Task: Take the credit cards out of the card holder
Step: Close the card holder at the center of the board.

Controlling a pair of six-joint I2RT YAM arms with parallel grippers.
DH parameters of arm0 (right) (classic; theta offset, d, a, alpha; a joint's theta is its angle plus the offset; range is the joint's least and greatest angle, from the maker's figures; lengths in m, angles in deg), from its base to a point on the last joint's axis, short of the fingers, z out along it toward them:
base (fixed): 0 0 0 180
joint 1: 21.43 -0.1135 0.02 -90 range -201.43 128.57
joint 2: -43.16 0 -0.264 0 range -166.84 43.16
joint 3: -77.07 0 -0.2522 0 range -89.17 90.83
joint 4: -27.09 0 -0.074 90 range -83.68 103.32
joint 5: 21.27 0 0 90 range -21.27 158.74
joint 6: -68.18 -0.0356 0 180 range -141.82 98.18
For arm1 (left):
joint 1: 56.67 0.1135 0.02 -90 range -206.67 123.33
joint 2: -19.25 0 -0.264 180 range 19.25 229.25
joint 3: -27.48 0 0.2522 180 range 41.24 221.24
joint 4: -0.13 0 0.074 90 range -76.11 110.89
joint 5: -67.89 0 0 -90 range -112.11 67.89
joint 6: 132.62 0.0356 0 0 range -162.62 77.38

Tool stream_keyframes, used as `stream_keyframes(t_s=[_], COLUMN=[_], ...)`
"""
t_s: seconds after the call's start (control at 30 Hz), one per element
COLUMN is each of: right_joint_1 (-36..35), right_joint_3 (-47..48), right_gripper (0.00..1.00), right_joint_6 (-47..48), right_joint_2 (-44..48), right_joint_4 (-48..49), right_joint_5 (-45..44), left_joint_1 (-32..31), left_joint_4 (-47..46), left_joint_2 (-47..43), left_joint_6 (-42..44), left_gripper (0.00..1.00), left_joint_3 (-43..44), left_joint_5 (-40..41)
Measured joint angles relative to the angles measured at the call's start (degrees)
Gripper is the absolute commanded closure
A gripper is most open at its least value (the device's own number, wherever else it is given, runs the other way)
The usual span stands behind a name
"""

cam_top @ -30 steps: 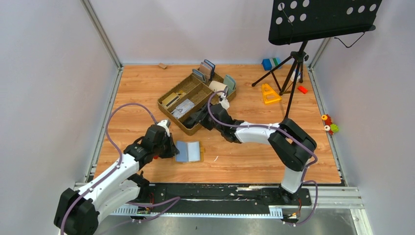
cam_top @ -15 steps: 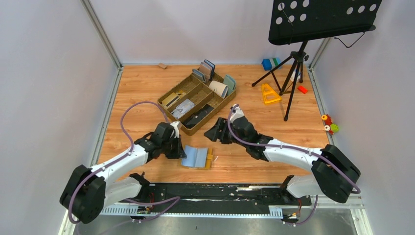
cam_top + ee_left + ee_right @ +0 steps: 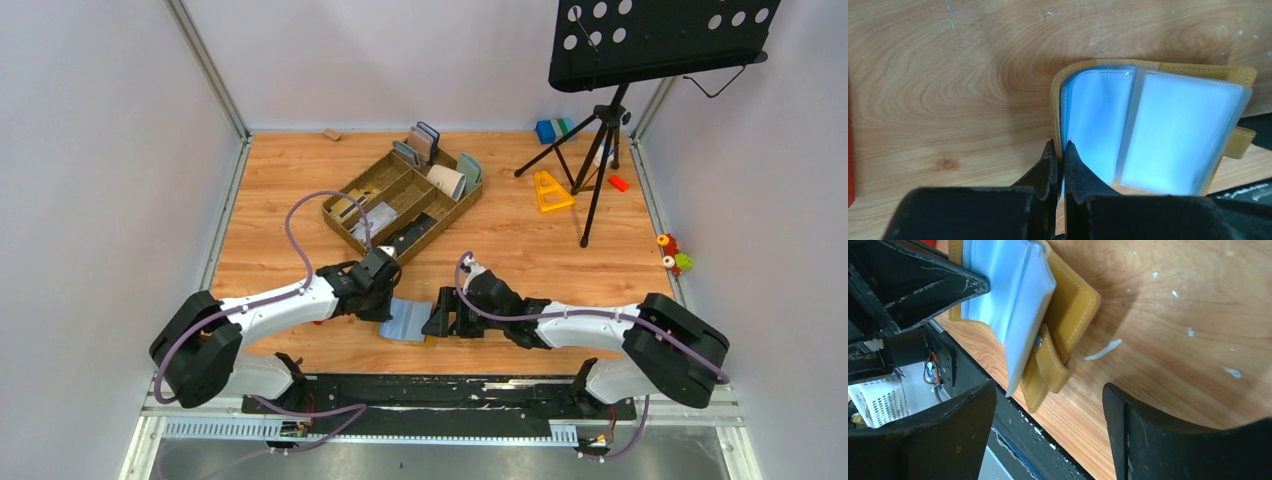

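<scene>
The mustard-yellow card holder (image 3: 408, 322) lies open near the table's front edge, its pale blue inside facing up. In the left wrist view its pale blue pockets (image 3: 1153, 130) show, and I cannot tell the credit cards apart from the sleeves. My left gripper (image 3: 388, 300) is shut on the holder's left edge (image 3: 1060, 148). My right gripper (image 3: 440, 318) is open at the holder's right side. In the right wrist view (image 3: 1048, 387) its jaws stand wide apart around the yellow strap (image 3: 1048, 371), not touching it.
A brown divided tray (image 3: 345, 222) stands behind, with upright wallets and a black slab. A music stand tripod (image 3: 598, 140) and a yellow triangle (image 3: 551, 191) are at the back right. Small toys (image 3: 675, 255) lie at the right edge. A black rail (image 3: 450, 392) runs along the front.
My left gripper has moved right and nearer, bringing the card holder with it. My right gripper has come down from the tray to the holder's right side.
</scene>
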Motion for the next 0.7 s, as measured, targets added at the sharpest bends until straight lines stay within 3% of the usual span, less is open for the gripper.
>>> stream_keyframes(t_s=[0.1,0.3,0.5,0.57,0.7], right_joint_1=[-0.98,-1.99,-2.12,-2.21,-3.21], right_joint_3=[0.74,1.40,3.72,5.03,7.98], right_gripper=[0.33,0.65,0.94,0.91,0.64], right_joint_6=[-1.40,-3.37,-2.49,-1.53,0.81], right_joint_2=[-2.34,-5.88,-6.25,-5.49,-2.62], right_joint_4=[1.68,3.82,-0.92,-3.87,-10.78], right_joint_5=[0.63,1.09,-0.13,-1.16,-3.74], left_joint_1=[-2.03,-3.67,-3.76,-3.67,-3.37], left_joint_4=[0.63,0.59,-6.60,-10.14,-17.29], left_joint_2=[1.31,1.70,-0.55,-1.64,-1.29], left_joint_6=[-2.03,-4.00,-5.53,-6.56,-8.76], left_gripper=[1.00,1.00,0.99,0.99,0.99], left_joint_3=[0.59,0.70,-2.49,-4.59,-6.88], left_joint_5=[3.65,5.77,-0.61,-2.95,-7.67])
